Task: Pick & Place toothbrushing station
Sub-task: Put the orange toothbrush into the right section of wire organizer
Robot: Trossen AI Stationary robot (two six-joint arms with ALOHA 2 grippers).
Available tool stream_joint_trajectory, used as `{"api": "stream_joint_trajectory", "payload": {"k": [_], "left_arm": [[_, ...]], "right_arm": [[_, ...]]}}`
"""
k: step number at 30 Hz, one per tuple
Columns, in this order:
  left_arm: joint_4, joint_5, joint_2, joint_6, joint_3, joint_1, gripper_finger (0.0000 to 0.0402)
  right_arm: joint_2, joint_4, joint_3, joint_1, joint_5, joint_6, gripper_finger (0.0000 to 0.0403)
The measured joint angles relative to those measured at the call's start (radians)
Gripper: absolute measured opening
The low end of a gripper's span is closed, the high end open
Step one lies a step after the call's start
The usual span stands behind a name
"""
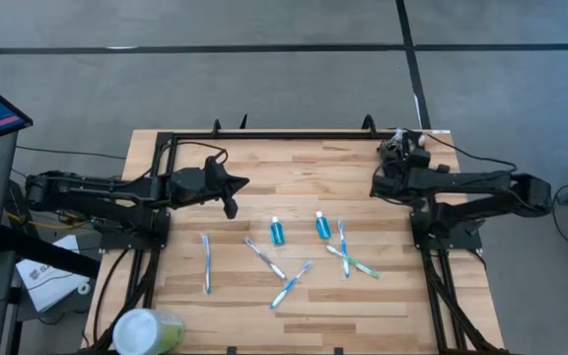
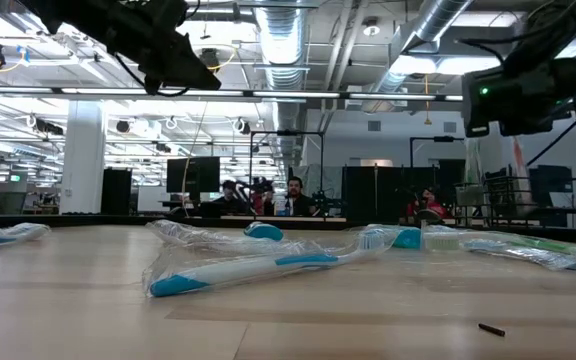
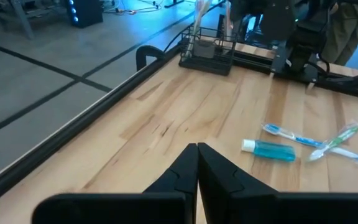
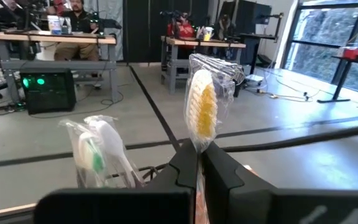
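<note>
While the right gripper (image 4: 197, 163) pinches a wrapped yellow-bristled toothbrush (image 4: 205, 109) above the toothbrushing station (image 1: 402, 146) at the surface's (image 1: 294, 163) far right corner, the left gripper (image 1: 231, 207) hovers closed, empty, near mouthwash bottles (image 1: 277, 232).

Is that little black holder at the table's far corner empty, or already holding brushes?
Not empty: the black holder stands upright with wrapped toothbrushes sticking out of it.

Left end effector (image 1: 231, 207) closed mid-table; right end effector (image 4: 199, 163) closed at the far edge.
</note>
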Motion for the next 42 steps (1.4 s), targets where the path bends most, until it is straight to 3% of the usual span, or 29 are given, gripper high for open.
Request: {"api": "stream_joint_trajectory", "payload": {"k": [15,27,38,42], "left_arm": [[-0.008,-0.001,0.000,0.020,0.000,0.000,0.0002],[-0.015,-0.001,0.000,0.027,0.000,0.000,0.0002],[-0.015,-0.002,0.000,0.052,0.000,0.007,0.0002],[-0.015,-0.002,0.000,0.053,0.000,0.011,0.0002]], "right_arm": [[0.207,-0.003,0.000,-0.016,-0.087,0.216,0.0000],[0.320,-0.130,0.002,-0.016,-0.100,0.503,0.0019],[0.326,-0.145,0.000,-0.016,-0.122,0.523,0.0022],[0.326,-0.152,0.000,-0.015,-0.110,0.523,0.0050]]}}
